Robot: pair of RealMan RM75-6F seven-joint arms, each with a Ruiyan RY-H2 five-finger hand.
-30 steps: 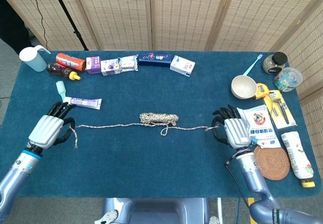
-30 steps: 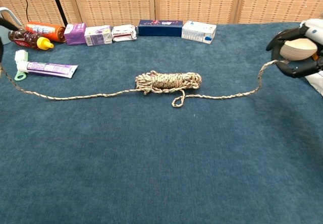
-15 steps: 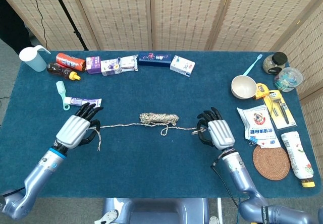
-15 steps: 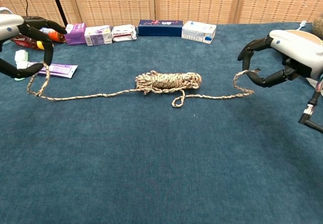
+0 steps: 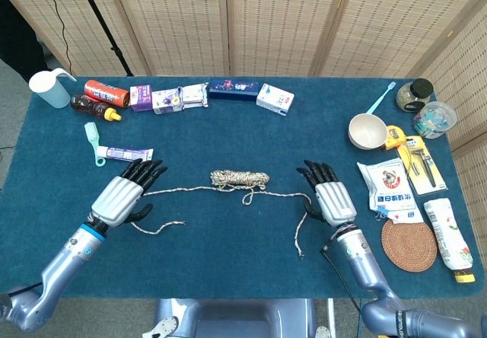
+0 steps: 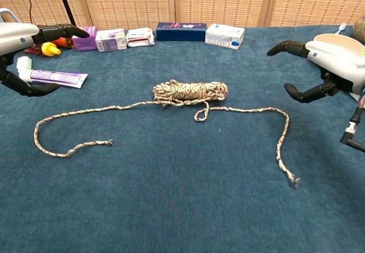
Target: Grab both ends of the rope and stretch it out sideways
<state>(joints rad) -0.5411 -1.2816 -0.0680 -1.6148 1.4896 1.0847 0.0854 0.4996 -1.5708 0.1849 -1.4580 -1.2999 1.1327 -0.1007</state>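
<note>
Blue cloth covers the table [image 5: 228, 247]. At far left, the left hand [image 5: 124, 197] hangs with fingers spread, gripping nothing. The rope [image 6: 190, 92] lies loose beyond its fingertips, coil in the middle and both ends trailing free, so neither end is held for stretching. The right hand [image 5: 329, 199] is likewise spread and empty. Only the chest view shows daylight between each thumb and the cord.

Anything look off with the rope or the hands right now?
Yes. Both rope ends lie loose on the table: one near the left hand, the other below the right hand. Both hands are open, holding nothing. The coil in the middle is still bundled, so nothing is stretched.
</note>
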